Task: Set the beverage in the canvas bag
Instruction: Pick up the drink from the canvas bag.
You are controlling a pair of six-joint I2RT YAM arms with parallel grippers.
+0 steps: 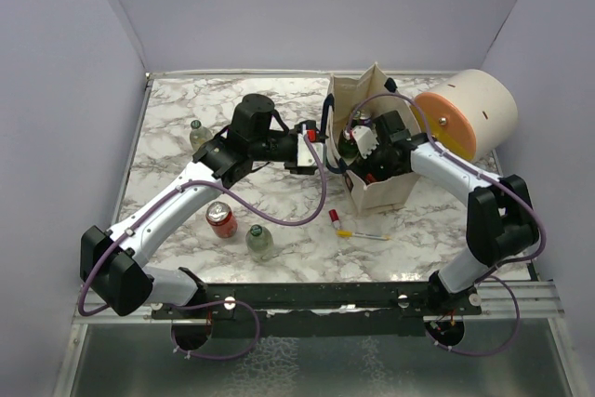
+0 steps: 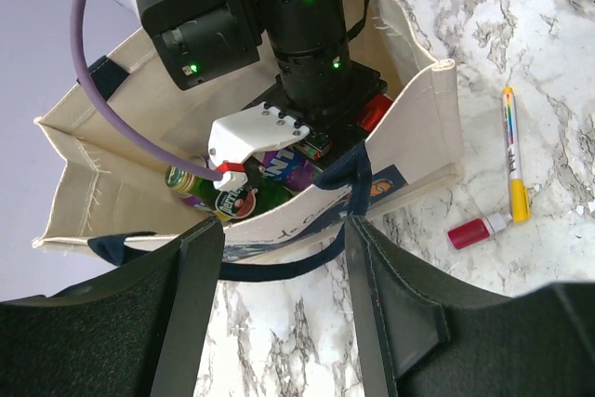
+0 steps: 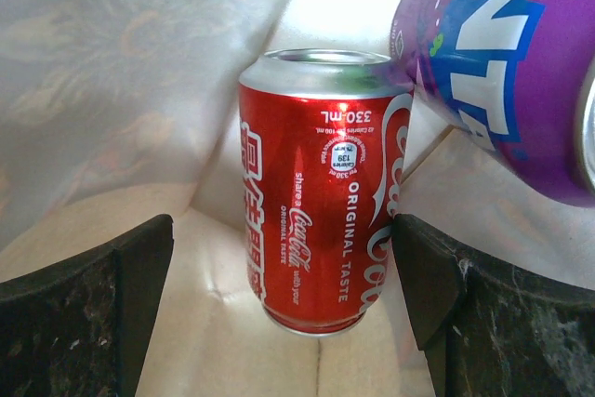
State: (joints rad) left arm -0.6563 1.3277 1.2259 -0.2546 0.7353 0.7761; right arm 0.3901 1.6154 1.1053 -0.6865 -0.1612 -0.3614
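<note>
walls [image 1: 307, 6] — pale lilac | table [image 1: 177, 109] — grey-veined white marble | lighting even

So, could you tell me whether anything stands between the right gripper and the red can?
Nothing visible: the red can sits between the right gripper's open fingers inside the canvas bag; a purple can leans beside it.

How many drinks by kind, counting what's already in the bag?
Cans: 3 (red-orange can on the table; Coca-Cola can and purple Fanta can in the canvas bag)
Bottles: 3 (far green bottle and near green bottle on the table; Perrier bottle in the bag)
Total: 6
</note>
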